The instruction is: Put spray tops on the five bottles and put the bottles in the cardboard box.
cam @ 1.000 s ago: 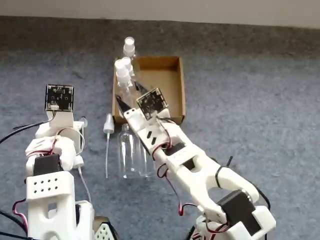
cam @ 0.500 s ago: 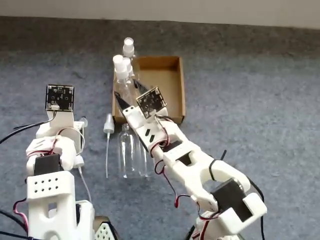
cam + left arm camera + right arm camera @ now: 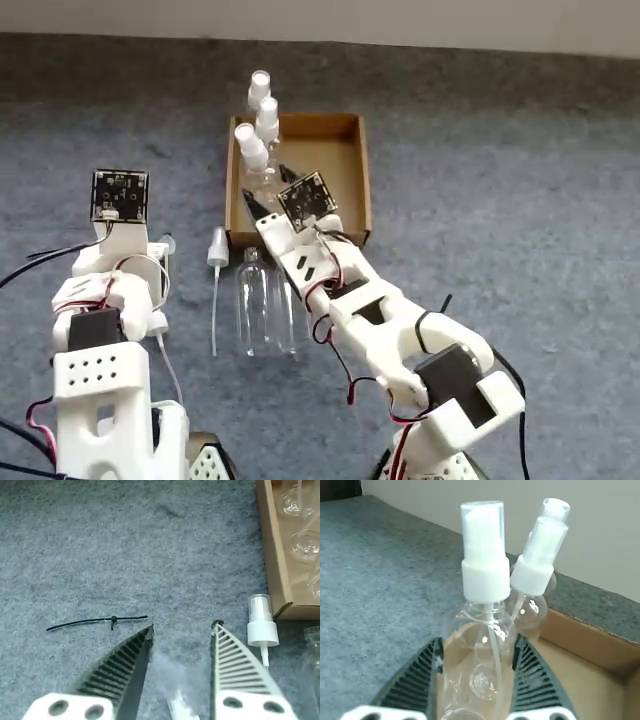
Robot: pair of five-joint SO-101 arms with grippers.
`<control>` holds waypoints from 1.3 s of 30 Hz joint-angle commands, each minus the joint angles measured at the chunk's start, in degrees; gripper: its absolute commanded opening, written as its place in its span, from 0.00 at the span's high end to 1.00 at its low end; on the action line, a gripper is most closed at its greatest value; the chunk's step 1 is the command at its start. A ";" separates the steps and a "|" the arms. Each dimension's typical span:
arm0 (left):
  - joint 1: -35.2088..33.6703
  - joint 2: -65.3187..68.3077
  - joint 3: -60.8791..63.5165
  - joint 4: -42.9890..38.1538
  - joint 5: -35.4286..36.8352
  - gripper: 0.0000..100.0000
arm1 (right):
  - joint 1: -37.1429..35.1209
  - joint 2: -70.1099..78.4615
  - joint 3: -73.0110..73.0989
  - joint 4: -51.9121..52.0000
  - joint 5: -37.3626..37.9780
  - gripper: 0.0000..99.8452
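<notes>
Grey carpet covers the table, with a pale wall beyond. My right claw (image 3: 477, 652) is closed on a capped bottle (image 3: 481, 605), its fingers pressed against the clear body just below the shoulder. Over the last second I have carried this bottle slightly right and down. It hung at the near left wall of the box (image 3: 352, 190) and is now held, slightly tilted, over the box's left side, close to two capped bottles (image 3: 267, 115) leaning at the far left corner. I judge the third bottle nearly delivered, with lowering and release still to do. The bottle is transparent and empty, with a white spray top and a thin dip tube down its middle. My left claw (image 3: 181, 630) hovers over the carpet, fingers spread apart and empty. A loose top (image 3: 262, 627) lies just beside it, near two uncapped bottles (image 3: 265, 305) lying before the box.
</notes>
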 commanded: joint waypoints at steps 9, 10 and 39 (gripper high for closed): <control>1.19 0.13 -0.22 -1.14 0.53 0.82 | -1.10 -0.84 -2.59 -0.84 -3.78 1.00; 1.19 0.13 -0.22 -1.14 0.53 0.82 | -1.27 -0.84 -2.51 -0.84 -4.48 1.00; 2.33 0.13 -0.22 -1.14 0.53 0.82 | -1.80 -0.48 1.01 -6.29 -7.56 1.00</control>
